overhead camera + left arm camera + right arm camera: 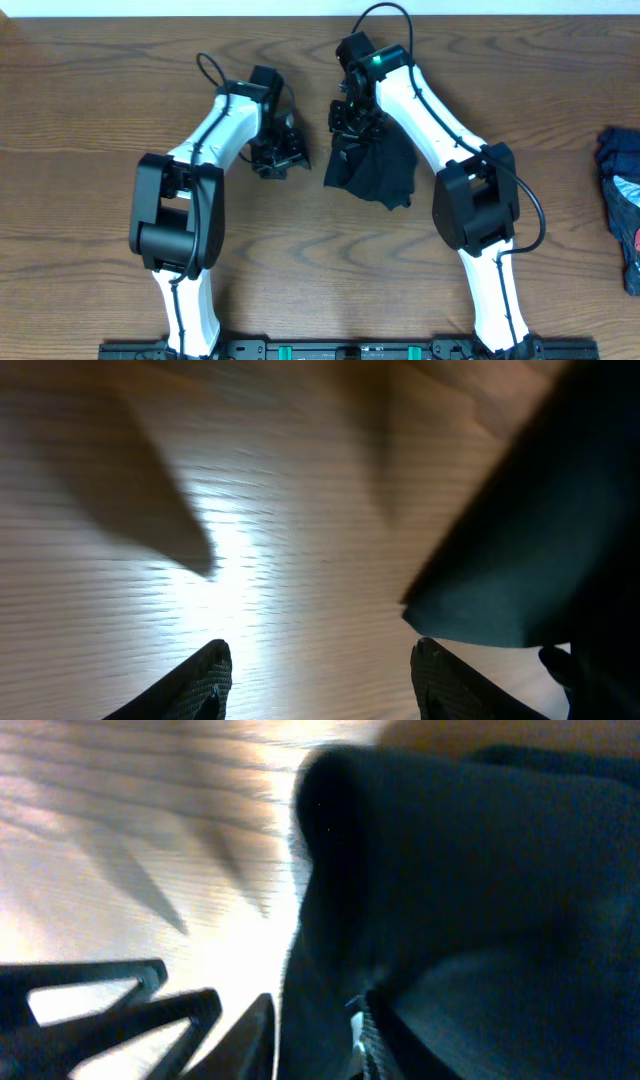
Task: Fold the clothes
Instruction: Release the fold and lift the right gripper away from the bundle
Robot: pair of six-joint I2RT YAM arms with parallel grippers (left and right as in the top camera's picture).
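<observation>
Black top (380, 172) lay bunched near the middle of the table (90, 90). Right gripper (352, 118) sat at the top's far edge, fingers (250, 1040) part open at a fold of fabric. Left gripper (280, 156) was just beside the top, not touching, jaws spread and holding nothing. Dark blue bundle (622, 195) lay at the table's right edge, well apart.

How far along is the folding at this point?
Nothing looks folded yet: the black top is a crumpled bunch. In hand: the right gripper is part open at the top's far end, not yet gripping it, while the left gripper is open and empty beside it. Left to do: spreading it flat and every fold.
</observation>
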